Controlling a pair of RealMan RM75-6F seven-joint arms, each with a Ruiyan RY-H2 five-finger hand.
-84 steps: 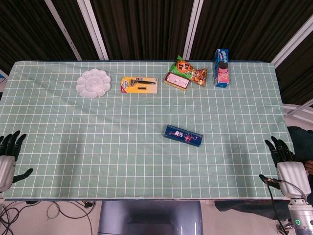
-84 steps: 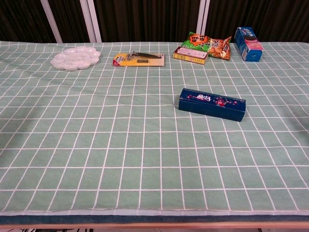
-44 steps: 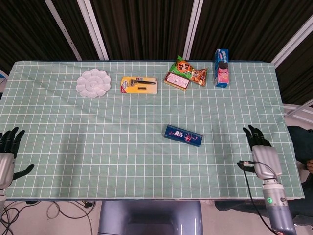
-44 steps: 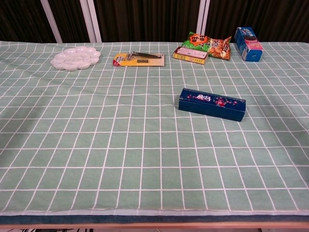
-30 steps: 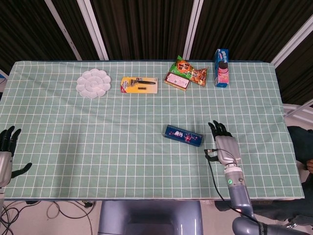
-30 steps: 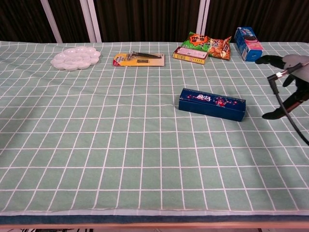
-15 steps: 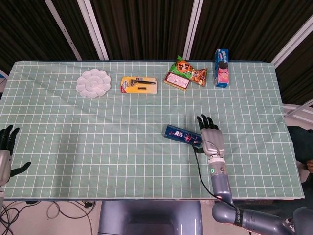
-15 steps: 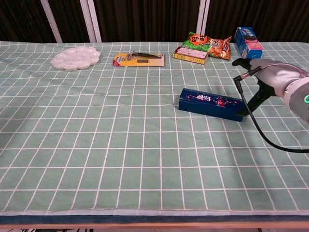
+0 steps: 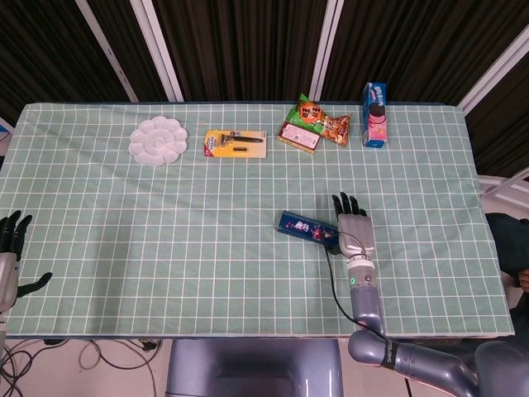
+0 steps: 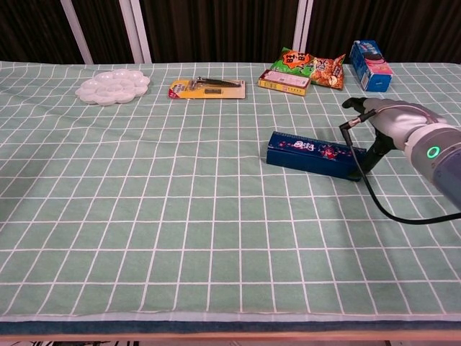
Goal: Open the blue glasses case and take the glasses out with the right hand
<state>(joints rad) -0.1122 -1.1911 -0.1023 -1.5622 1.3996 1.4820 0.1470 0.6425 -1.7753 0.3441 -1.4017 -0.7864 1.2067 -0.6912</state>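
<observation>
The blue glasses case [image 9: 306,228] [image 10: 315,154] lies closed on the green checked cloth, right of the table's middle. My right hand [image 9: 352,225] [image 10: 385,119] hovers at the case's right end, fingers stretched out and pointing away from me, holding nothing. In the chest view its thumb reaches down beside the case's right end; whether it touches there I cannot tell. My left hand [image 9: 8,248] stays at the table's near left edge, fingers spread and empty; only the head view shows it. The glasses are hidden inside the case.
Along the far side lie a white palette [image 9: 158,141] [image 10: 114,87], a yellow razor pack [image 9: 235,144] [image 10: 207,88], a snack bag [image 9: 318,121] [image 10: 311,69] with a flat red box [image 9: 298,136] [image 10: 284,82], and a blue carton [image 9: 374,103] [image 10: 370,65].
My right hand has swept in from the table's near right edge to the case's right end, edging a little closer in the last half second. The case and left hand stay put.
</observation>
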